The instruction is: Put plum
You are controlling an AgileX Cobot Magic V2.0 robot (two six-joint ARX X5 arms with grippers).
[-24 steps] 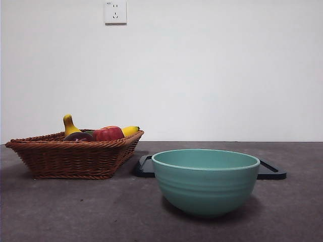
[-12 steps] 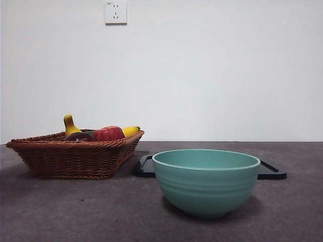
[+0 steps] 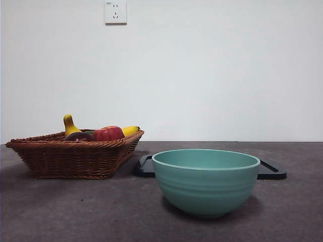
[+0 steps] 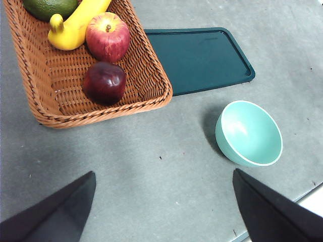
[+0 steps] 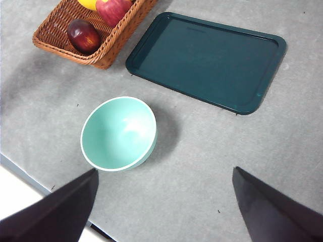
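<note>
While both arms are hanging high over the counter (image 4: 151, 191), I'm seeing the left gripper (image 4: 161, 212) and right gripper (image 5: 164, 206) with jaws spread wide, holding nothing. Beneath them, the teal bowl (image 5: 119, 133) is sitting near the dark green tray (image 5: 207, 60). The plum (image 4: 104, 82) is lying in the wicker basket (image 4: 151, 80), just beside the red apple (image 4: 107, 36) and banana (image 4: 75, 25).

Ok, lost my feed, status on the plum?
Both grippers open, high above table. Plum in wicker basket beside red apple, untouched. Nothing blocking.
</note>
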